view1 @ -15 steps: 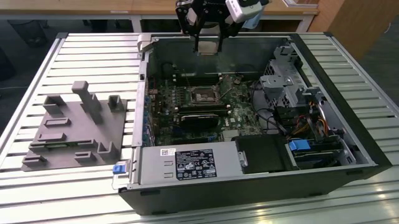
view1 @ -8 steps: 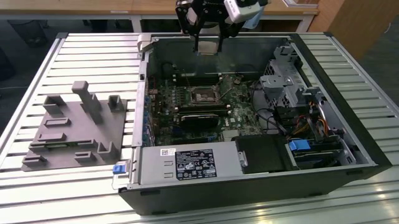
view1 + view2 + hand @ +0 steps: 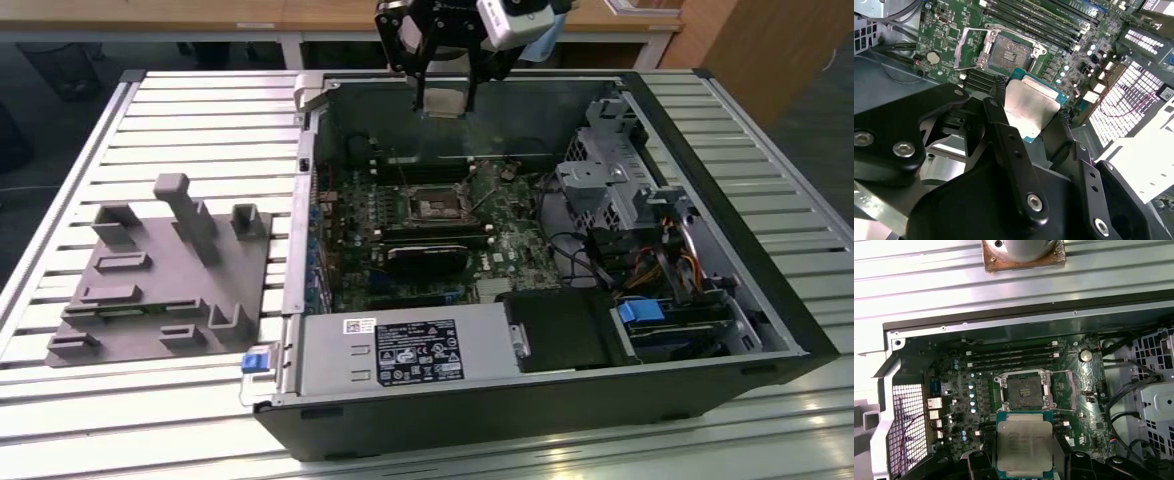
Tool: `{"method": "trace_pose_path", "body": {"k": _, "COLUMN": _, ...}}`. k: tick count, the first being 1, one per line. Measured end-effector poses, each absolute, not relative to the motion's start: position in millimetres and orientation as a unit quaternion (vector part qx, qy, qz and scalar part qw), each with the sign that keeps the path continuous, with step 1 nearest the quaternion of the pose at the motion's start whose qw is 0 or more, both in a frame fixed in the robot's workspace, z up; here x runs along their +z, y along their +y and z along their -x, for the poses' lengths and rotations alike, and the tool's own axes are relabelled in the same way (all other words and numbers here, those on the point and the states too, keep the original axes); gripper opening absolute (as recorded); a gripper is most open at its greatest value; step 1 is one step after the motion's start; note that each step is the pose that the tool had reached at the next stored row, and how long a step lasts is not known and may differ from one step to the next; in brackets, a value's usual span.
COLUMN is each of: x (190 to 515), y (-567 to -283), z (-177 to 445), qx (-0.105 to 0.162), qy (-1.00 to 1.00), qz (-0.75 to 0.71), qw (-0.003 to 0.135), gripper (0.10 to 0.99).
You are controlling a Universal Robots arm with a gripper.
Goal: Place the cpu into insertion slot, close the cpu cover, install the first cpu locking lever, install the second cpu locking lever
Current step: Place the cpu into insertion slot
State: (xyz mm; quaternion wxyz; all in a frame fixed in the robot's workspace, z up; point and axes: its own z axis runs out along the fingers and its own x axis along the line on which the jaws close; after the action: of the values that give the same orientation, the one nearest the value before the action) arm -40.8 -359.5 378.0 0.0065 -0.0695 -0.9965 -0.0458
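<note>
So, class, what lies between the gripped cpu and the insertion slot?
Nothing solid: in the exterior view the gripper holds the cpu over the open case, only air between it and the insertion slot.

Cpu (image 3: 1024, 445) in gripper (image 3: 1026, 466); insertion slot (image 3: 1023, 391) nearby, bare

cpu (image 3: 1024, 447): silver top, green rim | motherboard (image 3: 1086, 390): green | table (image 3: 200, 110): pale-grey slats

The case (image 3: 534, 420) lies open on top, leaving free air above the insertion slot (image 3: 438, 207); the gripper (image 3: 447, 100), clamping the cpu (image 3: 1024, 442), hangs over the motherboard. Memory slots (image 3: 1011, 357) and a black block (image 3: 424, 258) flank the slot. A drive cage (image 3: 607, 185) and cables (image 3: 654, 265) crowd the exterior view's right.
</note>
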Motion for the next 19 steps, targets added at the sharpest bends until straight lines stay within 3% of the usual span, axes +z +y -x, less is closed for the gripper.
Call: {"method": "trace_pose_path", "body": {"k": 19, "x": 377.9, "y": -359.5, "z": 40.8, "qx": -0.046, "qy": -0.995, "qz": 0.084, "qw": 0.006, "gripper": 0.537}}
